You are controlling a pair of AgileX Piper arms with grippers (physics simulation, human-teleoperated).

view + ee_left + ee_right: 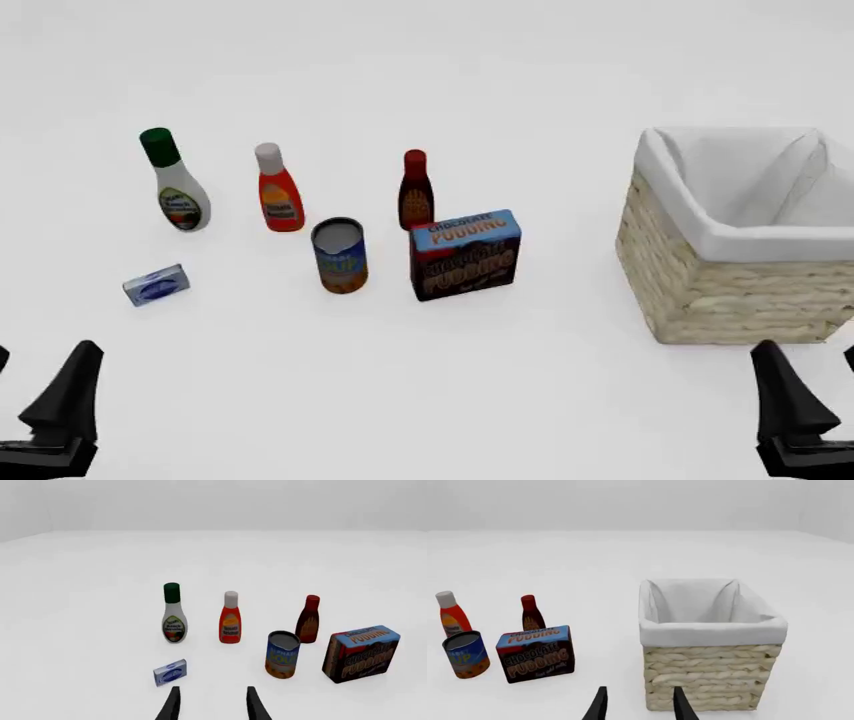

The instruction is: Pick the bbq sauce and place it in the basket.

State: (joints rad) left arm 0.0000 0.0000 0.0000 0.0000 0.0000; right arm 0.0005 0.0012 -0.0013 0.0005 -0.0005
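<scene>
The bbq sauce (415, 192) is a slim dark brown bottle with a red cap, standing upright mid-table just behind the pudding box; both wrist views also show the bbq sauce (309, 621) (531, 615). The wicker basket (727, 242) with white lining stands at the right, and the right wrist view looks at the basket (714, 628) from close by. My left gripper (40, 358) hangs open at the near left, far from the bottle. My right gripper (807, 358) is open at the near right, in front of the basket. Nothing sits between either pair of fingers (173, 700) (599, 702).
A white bottle with a green cap (175, 188) and a red-orange bottle with a white cap (278, 198) stand left of the sauce. A blue can (340, 257) and a chocolate pudding box (465, 255) stand in front of it. A small blue packet (156, 285) lies near left.
</scene>
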